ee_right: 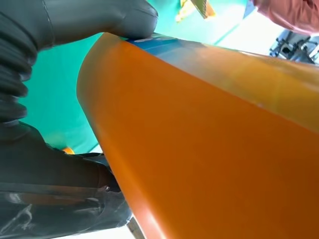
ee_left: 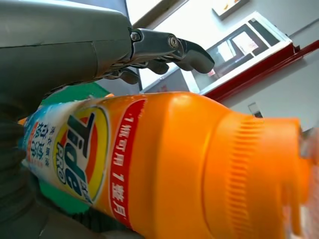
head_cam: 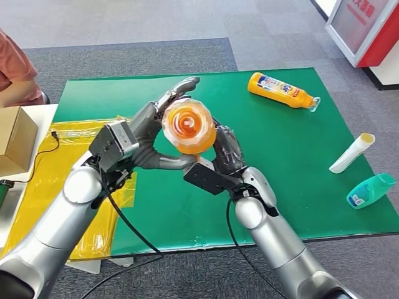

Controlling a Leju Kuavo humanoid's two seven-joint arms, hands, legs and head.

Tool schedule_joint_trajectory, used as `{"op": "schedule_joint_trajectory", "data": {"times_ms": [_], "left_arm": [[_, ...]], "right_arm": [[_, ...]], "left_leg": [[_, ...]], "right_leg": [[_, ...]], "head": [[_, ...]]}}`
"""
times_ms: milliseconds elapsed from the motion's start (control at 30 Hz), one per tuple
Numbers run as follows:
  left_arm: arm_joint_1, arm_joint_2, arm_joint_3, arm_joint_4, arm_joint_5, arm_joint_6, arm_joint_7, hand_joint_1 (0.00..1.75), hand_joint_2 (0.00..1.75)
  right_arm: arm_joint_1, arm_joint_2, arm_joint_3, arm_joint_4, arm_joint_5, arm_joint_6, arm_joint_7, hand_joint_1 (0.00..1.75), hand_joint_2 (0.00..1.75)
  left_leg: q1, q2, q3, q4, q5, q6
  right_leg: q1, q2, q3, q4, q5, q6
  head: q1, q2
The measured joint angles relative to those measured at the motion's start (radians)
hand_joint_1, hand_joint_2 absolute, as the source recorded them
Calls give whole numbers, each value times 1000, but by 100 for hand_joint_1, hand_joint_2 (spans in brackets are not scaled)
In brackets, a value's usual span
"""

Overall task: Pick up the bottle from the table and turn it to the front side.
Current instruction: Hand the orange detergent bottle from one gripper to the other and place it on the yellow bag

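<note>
Both of my robot hands are at the orange plastic detergent bottle point(head_cam: 189, 128), held up off the green mat point(head_cam: 282, 162) over the middle of the table. From the head view I look straight down on the bottle's swirled orange end; the left robot hand point(head_cam: 158, 134) stands open around it from the left, one finger reaching over the top and the thumb running underneath, while the right robot hand point(head_cam: 225, 152) presses against its right side, dark fingers curled round it.

My left wrist view gives what the head view cannot: the bottle's face, with a round blue, yellow and red "Tide" label point(ee_left: 80, 152), a red strip of Chinese print beside it and the ribbed orange cap point(ee_left: 259, 174) at the far end. A dark fingertip point(ee_left: 192, 55) sticks out above the bottle there. My right wrist view shows plain smooth orange plastic with a thin blue edge of label, the grey thumb point(ee_right: 112, 17) laid on it and the dark fingers against its other side.

Further out on the mat lie a yellow bottle with a blue label point(head_cam: 282, 90) at the far side, and near the right edge a white tube with a yellow cap point(head_cam: 351, 152) and a teal bottle point(head_cam: 371, 190). A yellow plastic sheet point(head_cam: 56, 162) covers the left part of the table, a cardboard box point(head_cam: 15, 140) sits beyond it, and a person's pink sleeve point(head_cam: 16, 71) shows at the upper left.
</note>
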Motion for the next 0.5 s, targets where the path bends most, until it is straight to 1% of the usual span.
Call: {"op": "schedule_joint_trajectory", "data": {"times_ms": [367,500], "left_arm": [[-7,0,-13,-5,-24,2,-2,0,175],[-16,0,-14,-6,-74,4,-2,0,175]], "right_arm": [[1,0,1,19,2,16,2,175,175],[2,-1,1,23,4,29,8,175,175]], "left_leg": [[0,0,0,0,0,0],[0,0,0,0,0,0]], "right_leg": [[0,0,0,0,0,0],[0,0,0,0,0,0]], "head": [[0,0],[0,0]]}}
